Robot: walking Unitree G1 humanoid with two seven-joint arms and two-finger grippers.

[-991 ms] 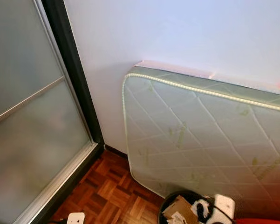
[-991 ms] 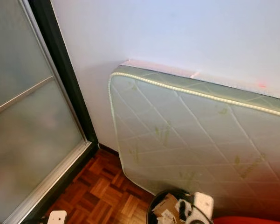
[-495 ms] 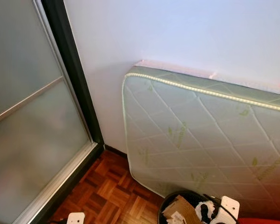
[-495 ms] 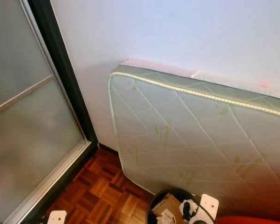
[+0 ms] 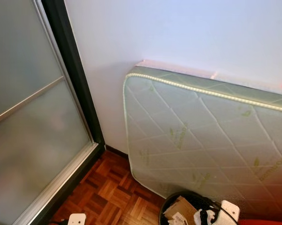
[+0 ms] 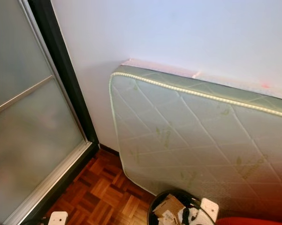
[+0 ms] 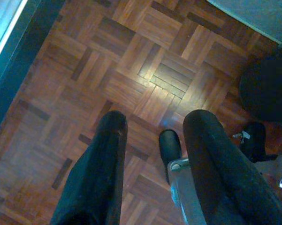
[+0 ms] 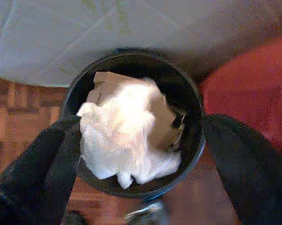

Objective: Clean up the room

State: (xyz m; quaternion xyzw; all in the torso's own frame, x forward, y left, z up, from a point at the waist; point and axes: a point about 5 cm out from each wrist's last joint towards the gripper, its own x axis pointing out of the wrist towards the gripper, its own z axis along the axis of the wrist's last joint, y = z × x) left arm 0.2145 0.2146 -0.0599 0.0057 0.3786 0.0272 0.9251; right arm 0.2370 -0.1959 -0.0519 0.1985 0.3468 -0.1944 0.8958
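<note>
Writing: though the green-printed quilted mattress [image 5: 206, 140] has marks, none can be read.
Paper: crumpled white paper [image 8: 126, 136] sits in round black bin [image 8: 197, 140], between spread right gripper [image 8: 141, 154] fingers.

Crumpled white paper [image 8: 126, 136] lies atop cardboard scraps in the black bin [image 8: 192, 117]

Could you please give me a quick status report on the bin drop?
Right gripper open above round black bin. Crumpled white paper between fingers, over bin mouth. Left gripper open, idle over parquet floor.
</note>
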